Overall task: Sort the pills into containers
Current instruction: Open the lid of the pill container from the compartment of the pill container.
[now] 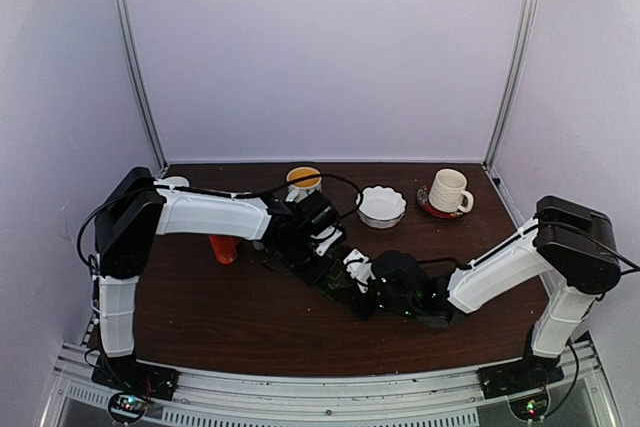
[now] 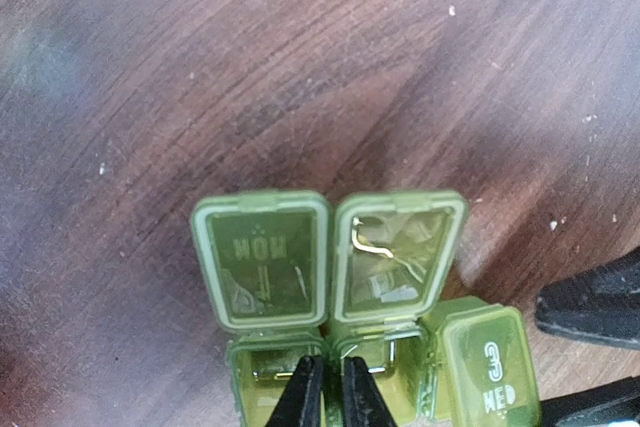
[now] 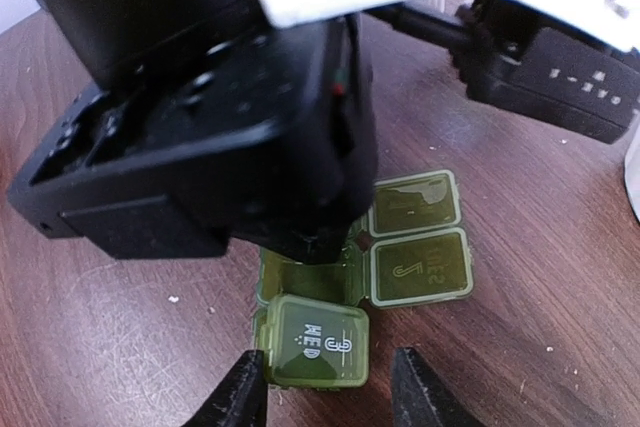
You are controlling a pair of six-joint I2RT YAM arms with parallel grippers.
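The container is a dark-green pill box (image 2: 380,347) lying on the brown table. Its first two lids (image 2: 262,259) are flipped open and its third compartment, marked WED (image 3: 312,339), is closed. My left gripper (image 2: 328,389) is pinched shut on the wall between the two open compartments. My right gripper (image 3: 330,392) is open, and its fingers (image 3: 243,390) straddle the closed WED compartment, the left one close against its corner. In the top view both grippers (image 1: 335,265) (image 1: 372,285) meet over the box at mid-table. No pills show in any view.
Along the back of the table stand a white mug with an orange inside (image 1: 302,182), a white scalloped bowl (image 1: 382,206) and a white mug on a red saucer (image 1: 449,192). A red object (image 1: 224,247) stands under the left arm. The left arm's black wrist (image 3: 200,117) looms over the box.
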